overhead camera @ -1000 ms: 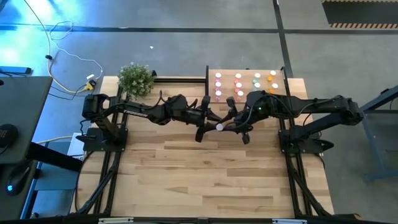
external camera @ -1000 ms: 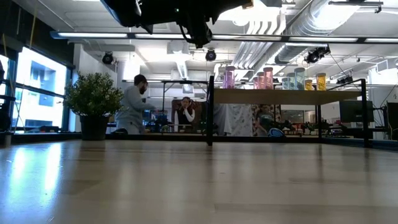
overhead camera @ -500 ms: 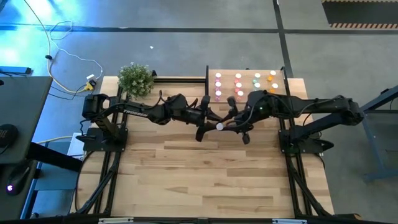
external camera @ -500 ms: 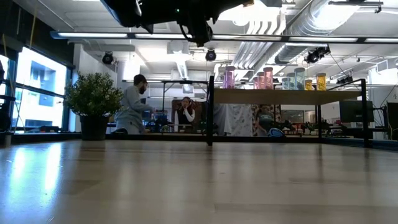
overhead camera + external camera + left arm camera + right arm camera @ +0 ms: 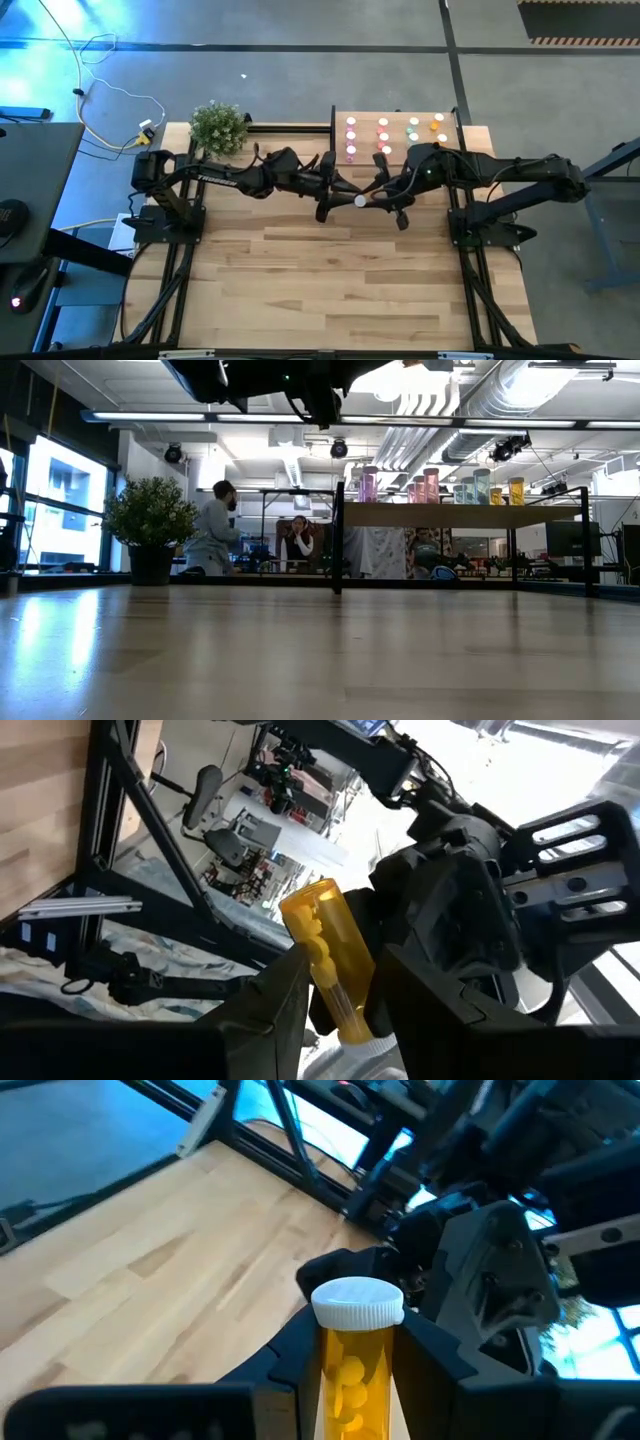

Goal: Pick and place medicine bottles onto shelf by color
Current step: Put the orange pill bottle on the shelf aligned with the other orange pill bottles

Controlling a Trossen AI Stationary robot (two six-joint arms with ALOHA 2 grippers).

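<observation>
Mid-handover above the tabletop (image 5: 330,270): the right gripper (image 5: 350,1370) jaws grasp an orange bottle (image 5: 352,1355), the left gripper (image 5: 335,1010) jaws loosely flanking it. Next: the shelf (image 5: 365,118), beside 2 orange bottles (image 5: 440,124).

Striped plank table (image 5: 330,270), pale wood, on a black frame. At far left corner, a potted plant (image 5: 217,127) standing on it. At far right, a light-wood shelf (image 5: 395,119) with dark upright edge, raised on black posts. On the shelf, small bottles (image 5: 383,137) upright in rows: pink at left, then red-pink, green, orange at right.
</observation>
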